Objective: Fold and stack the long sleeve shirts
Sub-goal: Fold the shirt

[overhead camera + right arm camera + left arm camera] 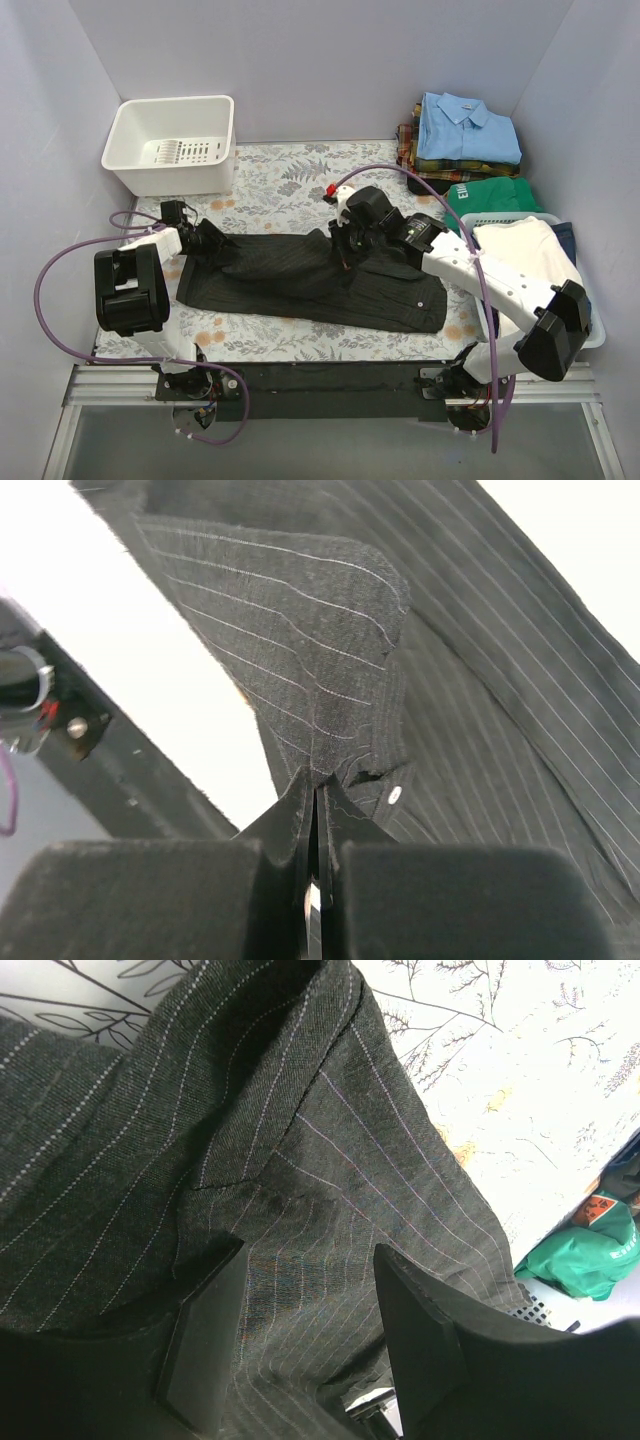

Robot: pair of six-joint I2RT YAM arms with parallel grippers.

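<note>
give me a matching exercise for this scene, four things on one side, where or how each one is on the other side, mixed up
Column one
1. white basket
2. light blue shirt
3. black pinstriped shirt
4. right gripper

Column two
A. shut on a fold of dark cloth
B. spread across the middle of the table
C. far left corner
D. on top of the pile at the far right

Pairs: 1-C, 2-D, 3-B, 4-A
</note>
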